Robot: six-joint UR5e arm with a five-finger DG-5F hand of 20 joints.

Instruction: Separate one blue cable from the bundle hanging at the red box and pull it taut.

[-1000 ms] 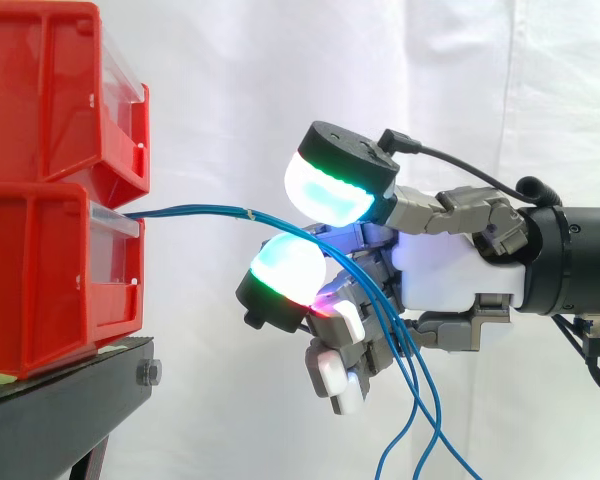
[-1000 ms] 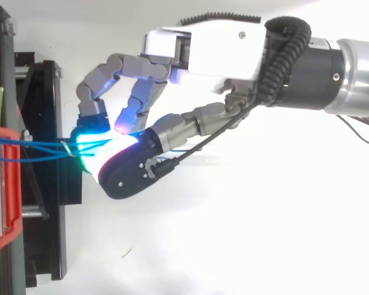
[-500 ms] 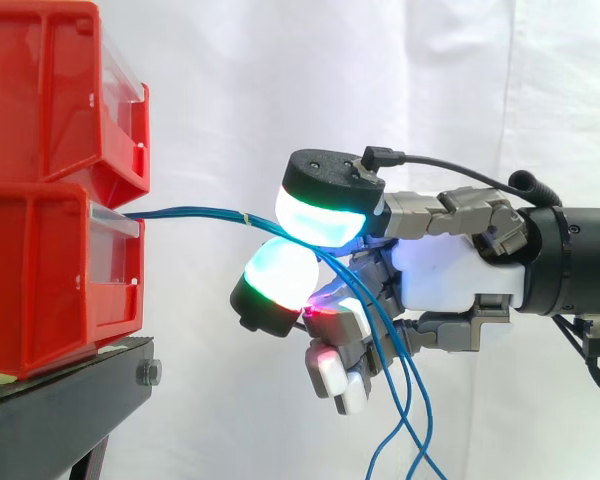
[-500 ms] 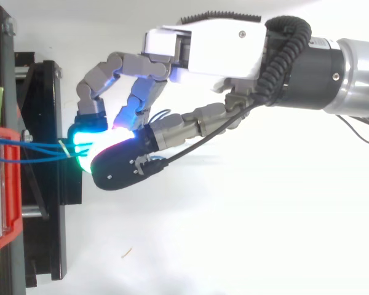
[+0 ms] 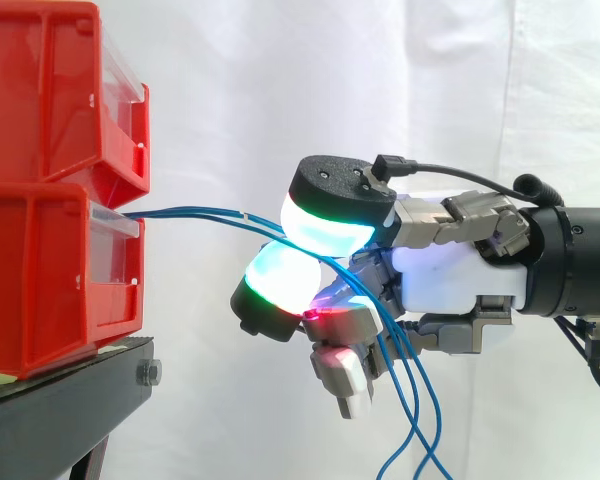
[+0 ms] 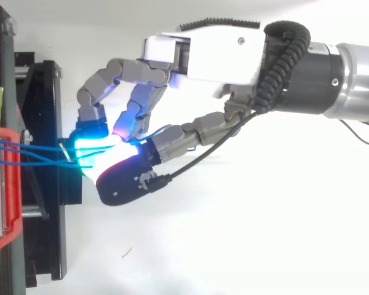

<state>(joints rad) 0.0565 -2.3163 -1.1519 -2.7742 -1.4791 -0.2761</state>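
While one strand is being sought

Because one strand must be parted, the bundle of thin blue cables (image 5: 190, 212) is clamped between the curled fingers of the robot hand (image 5: 450, 272), near the red plastic bins (image 5: 50, 270). These are carried by a black stand (image 5: 70, 400); a white curtain (image 5: 280, 80) is hung behind.

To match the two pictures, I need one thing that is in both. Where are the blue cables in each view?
Side view: the blue cables leave the red bins at left, pass into the hand, then hang toward the bottom edge.
Top view: at the left edge, the blue cables run from the red bins to the glowing fingertips.
Shared landmark: the red bins.
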